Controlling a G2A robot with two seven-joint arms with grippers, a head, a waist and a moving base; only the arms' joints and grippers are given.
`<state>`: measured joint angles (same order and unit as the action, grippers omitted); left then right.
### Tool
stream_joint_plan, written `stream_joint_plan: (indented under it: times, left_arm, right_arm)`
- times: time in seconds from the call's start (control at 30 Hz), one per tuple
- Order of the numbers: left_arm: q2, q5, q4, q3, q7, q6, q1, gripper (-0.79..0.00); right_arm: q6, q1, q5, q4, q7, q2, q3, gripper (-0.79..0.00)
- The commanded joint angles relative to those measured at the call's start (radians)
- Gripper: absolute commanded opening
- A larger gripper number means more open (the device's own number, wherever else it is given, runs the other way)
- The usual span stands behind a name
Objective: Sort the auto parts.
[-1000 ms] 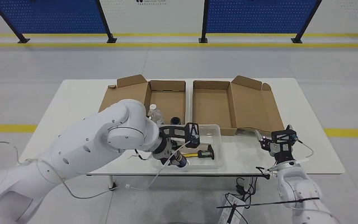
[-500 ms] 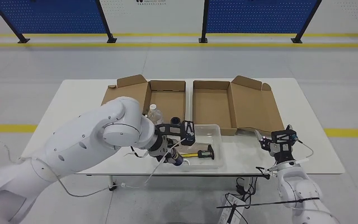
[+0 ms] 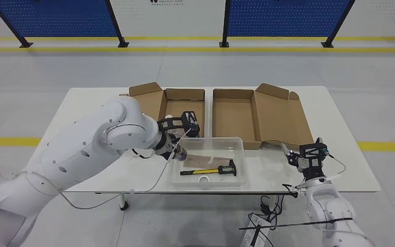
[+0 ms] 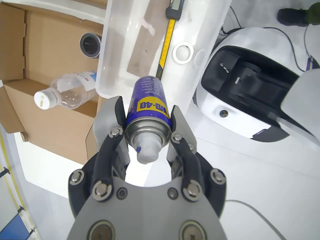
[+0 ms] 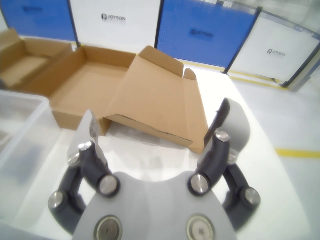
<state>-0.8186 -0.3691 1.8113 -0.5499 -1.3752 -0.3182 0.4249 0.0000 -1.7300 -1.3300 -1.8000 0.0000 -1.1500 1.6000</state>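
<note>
The left gripper [image 4: 147, 107] is clamped on a blue and yellow metal spray can [image 4: 148, 88], one finger on each side of its body, the white nozzle pointing back at the wrist. From above, this gripper [image 3: 185, 121] hangs over the near part of the left open brown cardboard box [image 3: 179, 106].

The left wrist view looks past the can to a clear plastic bottle with a white cap [image 4: 67, 91] and a black round cylinder [image 4: 90, 45], both lying in that box. Just beside the box is a clear plastic tub [image 4: 107, 38] holding a black and yellow digital caliper [image 4: 167, 38], a white ring [image 4: 184, 52] and a flat brown sheet [image 4: 142, 46].

The right gripper [image 5: 156, 111] is spread wide with nothing between its fingers, above the table's near right corner [image 3: 304, 150]. Ahead of it lies a second open brown cardboard box [image 5: 95, 81], right of the first.

Everything rests on a white table [image 3: 92, 117]. The floor is grey with yellow lines, and blue and white panels stand behind.
</note>
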Motion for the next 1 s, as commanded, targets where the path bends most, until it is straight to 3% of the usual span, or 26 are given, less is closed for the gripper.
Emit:
stream_joint_plan:
  times: [0.0, 0.47, 0.6, 0.97]
  left_arm:
    - [0.009, -0.008, -0.003, -0.019, -0.004, 0.015, 0.012, -0.785]
    - [0.065, -0.158, -0.029, -0.119, -0.003, 0.129, 0.128, -0.785]
    - [0.056, -0.235, -0.029, -0.101, 0.021, 0.239, 0.151, -0.785]
    - [0.006, -0.375, -0.112, -0.055, 0.070, 0.367, 0.118, -0.785]
  right_arm:
    - [0.000, 0.000, 0.000, 0.000, 0.000, 0.000, 0.000, 0.000]
    - [0.000, 0.000, 0.000, 0.000, 0.000, 0.000, 0.000, 0.000]
    - [0.000, 0.000, 0.000, 0.000, 0.000, 0.000, 0.000, 0.000]
    - [0.000, 0.000, 0.000, 0.000, 0.000, 0.000, 0.000, 0.000]
